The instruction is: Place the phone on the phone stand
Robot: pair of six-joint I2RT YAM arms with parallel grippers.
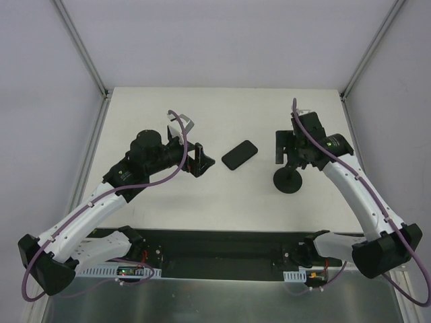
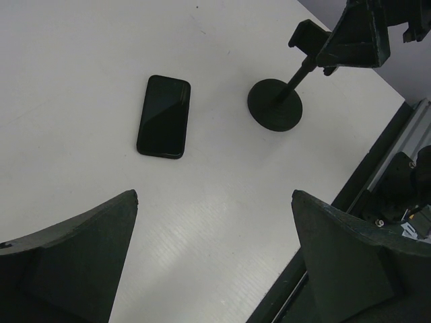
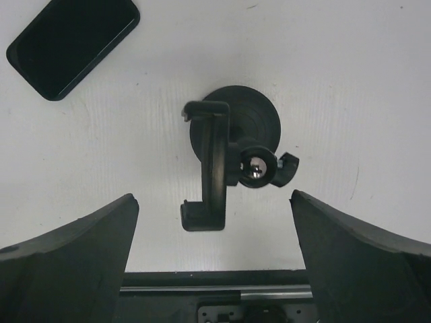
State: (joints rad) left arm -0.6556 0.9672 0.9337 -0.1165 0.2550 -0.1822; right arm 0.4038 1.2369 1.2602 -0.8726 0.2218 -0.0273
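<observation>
The phone (image 1: pixel 240 155) lies flat and dark on the white table between the two arms; it also shows in the left wrist view as the phone (image 2: pixel 163 116) and at the top left of the right wrist view as the phone (image 3: pixel 73 46). The phone stand (image 1: pixel 288 181) stands upright to its right, with a round base (image 2: pixel 275 104) and a clamp bracket (image 3: pixel 214 165) on top. My right gripper (image 1: pixel 288 152) hovers over the stand, open (image 3: pixel 214 196), touching nothing. My left gripper (image 1: pixel 204 160) is open (image 2: pixel 214 195) left of the phone, empty.
A black rail (image 1: pixel 215 250) with the arm bases runs along the table's near edge. White walls and metal frame posts (image 1: pixel 81 47) close in the back and sides. The right table edge (image 2: pixel 377 87) lies just beyond the stand.
</observation>
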